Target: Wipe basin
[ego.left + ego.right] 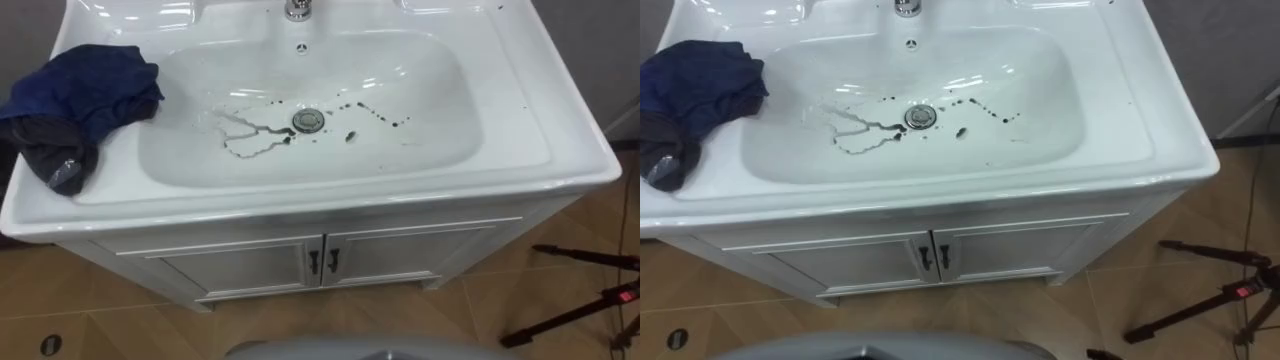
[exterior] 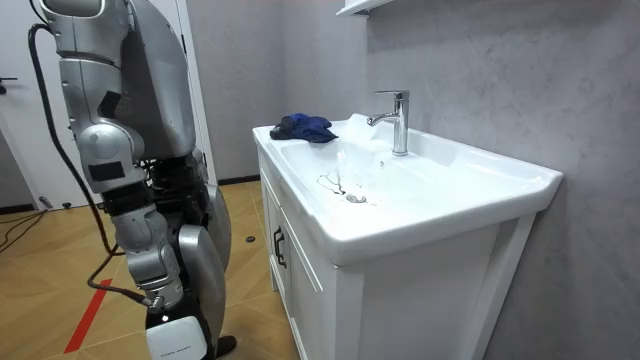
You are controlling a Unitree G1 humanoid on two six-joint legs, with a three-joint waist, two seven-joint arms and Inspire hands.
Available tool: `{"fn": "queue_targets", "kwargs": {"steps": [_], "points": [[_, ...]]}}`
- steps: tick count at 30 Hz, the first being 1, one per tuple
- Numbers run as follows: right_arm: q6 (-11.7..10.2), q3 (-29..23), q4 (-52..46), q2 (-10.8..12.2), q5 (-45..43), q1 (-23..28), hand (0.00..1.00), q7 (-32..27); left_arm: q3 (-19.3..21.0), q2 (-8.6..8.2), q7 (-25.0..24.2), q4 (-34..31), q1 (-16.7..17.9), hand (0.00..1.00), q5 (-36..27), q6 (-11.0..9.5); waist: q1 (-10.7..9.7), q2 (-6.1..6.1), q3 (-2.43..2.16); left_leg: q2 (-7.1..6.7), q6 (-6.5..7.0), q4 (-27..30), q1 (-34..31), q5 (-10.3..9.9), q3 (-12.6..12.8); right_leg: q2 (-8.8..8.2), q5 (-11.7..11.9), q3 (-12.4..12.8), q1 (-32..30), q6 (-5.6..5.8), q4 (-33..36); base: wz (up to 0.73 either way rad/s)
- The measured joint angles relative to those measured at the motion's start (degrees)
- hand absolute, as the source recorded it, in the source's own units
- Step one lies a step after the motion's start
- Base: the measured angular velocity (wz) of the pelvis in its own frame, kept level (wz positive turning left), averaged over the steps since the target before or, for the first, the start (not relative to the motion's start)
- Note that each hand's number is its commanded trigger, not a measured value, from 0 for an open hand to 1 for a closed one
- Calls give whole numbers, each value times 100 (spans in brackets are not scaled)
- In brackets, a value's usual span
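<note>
Plainly, dark spots (image 1: 385, 118) marked the white basin (image 1: 440, 150), a blue cloth (image 1: 85, 90) on its rim; the right hand (image 2: 178, 335) hung cut off, grip unclear.

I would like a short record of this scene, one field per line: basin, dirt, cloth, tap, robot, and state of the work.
basin: white, set on a white cabinet with two shut doors
stains: dark spots and trails in the bowl, around the drain
cloth: dark blue, bunched on the rim at the robot's left, outside the bowl
tap: middle of the back rim
robot: stands before the cabinet; right hand hangs low at its side
tripod: on the floor at the robot's right
work: wiping not yet done
</note>
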Motion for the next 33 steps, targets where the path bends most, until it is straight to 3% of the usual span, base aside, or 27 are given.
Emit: {"fn": "queue_targets", "kwargs": {"steps": [33], "points": [[7, -57, 37, -24, 95, 8, 0, 142, 5, -4, 199, -15, -10, 0, 12, 3, -72, 38, -19, -1, 0, -15, 5, 0, 17, 10, -1, 19, -9, 0, 9, 0]]}}
